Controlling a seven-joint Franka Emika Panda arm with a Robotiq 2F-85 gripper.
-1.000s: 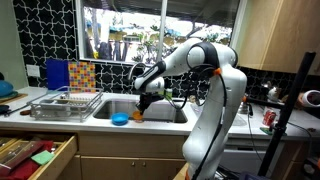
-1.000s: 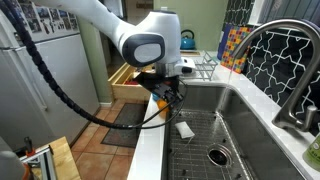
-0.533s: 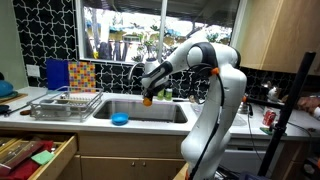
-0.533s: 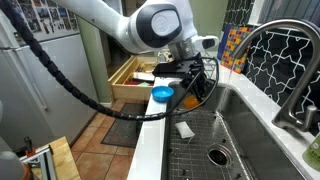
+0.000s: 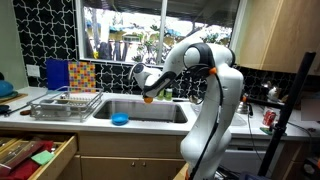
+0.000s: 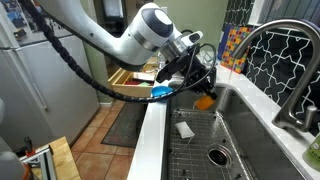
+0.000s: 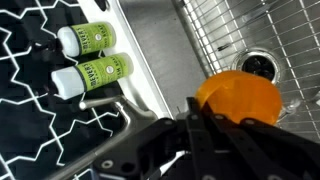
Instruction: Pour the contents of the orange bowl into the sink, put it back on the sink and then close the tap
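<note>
While it hangs over the sink (image 6: 258, 118), the hand (image 6: 197, 88) grips the orange bowl (image 7: 240, 98).

Pincer (image 6: 196, 87) gripping orange bowl (image 6: 204, 100) over sink (image 6: 246, 116), blue bowl (image 6: 160, 92) nearby

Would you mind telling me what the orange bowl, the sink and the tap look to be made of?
The orange bowl looks plastic: uniform bright colour, soft sheen. The sink seems stainless steel: brushed grey, dull reflections. The tap appears polished metal: silver, with bright highlights along its curve.
</note>
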